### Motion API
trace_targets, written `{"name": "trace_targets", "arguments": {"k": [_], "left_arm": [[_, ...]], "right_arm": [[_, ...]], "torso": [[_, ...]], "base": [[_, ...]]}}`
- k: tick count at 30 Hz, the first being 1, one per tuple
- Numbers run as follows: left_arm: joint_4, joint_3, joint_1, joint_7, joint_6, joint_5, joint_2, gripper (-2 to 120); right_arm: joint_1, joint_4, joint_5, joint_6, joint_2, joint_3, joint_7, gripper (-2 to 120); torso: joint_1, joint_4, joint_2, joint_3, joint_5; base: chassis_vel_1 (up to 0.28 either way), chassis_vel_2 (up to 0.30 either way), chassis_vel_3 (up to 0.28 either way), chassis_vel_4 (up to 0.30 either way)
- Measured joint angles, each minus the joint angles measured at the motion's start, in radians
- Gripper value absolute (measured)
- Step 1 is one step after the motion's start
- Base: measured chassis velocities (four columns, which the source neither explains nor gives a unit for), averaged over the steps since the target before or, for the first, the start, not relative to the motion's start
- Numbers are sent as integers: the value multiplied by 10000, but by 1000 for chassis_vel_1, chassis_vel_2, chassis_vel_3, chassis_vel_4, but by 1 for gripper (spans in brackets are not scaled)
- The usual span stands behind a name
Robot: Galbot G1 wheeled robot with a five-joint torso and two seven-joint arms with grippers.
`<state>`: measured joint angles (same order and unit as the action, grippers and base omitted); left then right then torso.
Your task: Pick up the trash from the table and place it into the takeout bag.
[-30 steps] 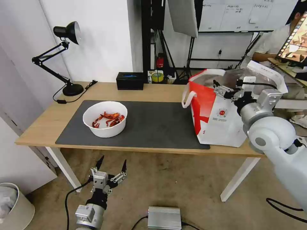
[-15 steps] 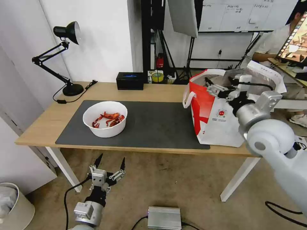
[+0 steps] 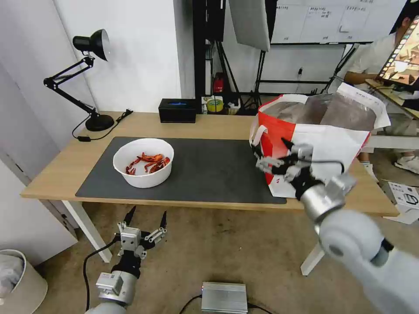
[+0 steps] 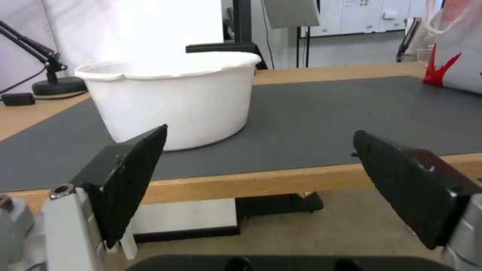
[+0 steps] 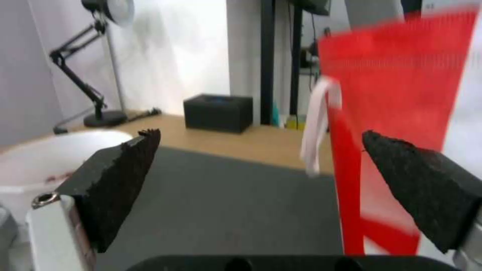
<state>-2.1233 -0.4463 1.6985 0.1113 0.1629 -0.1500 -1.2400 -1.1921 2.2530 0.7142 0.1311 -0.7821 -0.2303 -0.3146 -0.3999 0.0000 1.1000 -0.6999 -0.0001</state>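
Head view: white bowl (image 3: 143,162) with red crayfish shells (image 3: 148,162) sat on the dark mat (image 3: 205,168), toward the left end of the surface (image 3: 65,163) and close to the mat's front edge. Takeout bag (image 3: 321,135) stood upright at the right end, its base partly on the mat's right edge, mouth open, foil lining showing, white strap handle (image 3: 256,134) hanging on its left side. Right tool (image 3: 273,153) hovered above the mat's right part, just in front of the bag's red side, fingers spread, nothing held. Left tool (image 3: 144,216) hung low in front of the surface's front edge, below the bowl, fingers apart and empty. Black box (image 3: 177,110) sat at the back edge; desk lamp (image 3: 89,74) stood at the back left corner.

Left wrist view: left tool (image 4: 261,146) was open, both black fingers (image 4: 133,169) wide apart, pointing at the front edge of the surface (image 4: 261,182). Bowl (image 4: 173,99) stood on the mat (image 4: 321,113) past the edge, nearer one finger. A piece of the bag (image 4: 459,56) showed at the far side.

Right wrist view: right tool (image 5: 261,145) was open and empty, fingers (image 5: 118,180) spread over the mat (image 5: 226,203). Bag's red panel (image 5: 401,90) and strap (image 5: 317,124) were close by one finger; bowl rim (image 5: 45,158) sat by the other. Black box (image 5: 218,112) and lamp (image 5: 90,67) stood behind.
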Motion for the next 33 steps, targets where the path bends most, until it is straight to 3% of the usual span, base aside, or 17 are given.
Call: {"name": "trace_targets", "arguments": {"k": [13,33], "left_arm": [[-5,36,44,-6,62,1,-29,100],[146,45,-131,-9,105,-245,185,100]], "right_arm": [[-2636,-491,-1899,-1397,-1187,6,150,100],[-3721,-1282,-3146,-1636,-2103,118,29,100]], "torso": [[1,0,0,0,-1],[0,0,-1,0,1]], "base": [[0,0,0,0],[0,0,0,0]]}}
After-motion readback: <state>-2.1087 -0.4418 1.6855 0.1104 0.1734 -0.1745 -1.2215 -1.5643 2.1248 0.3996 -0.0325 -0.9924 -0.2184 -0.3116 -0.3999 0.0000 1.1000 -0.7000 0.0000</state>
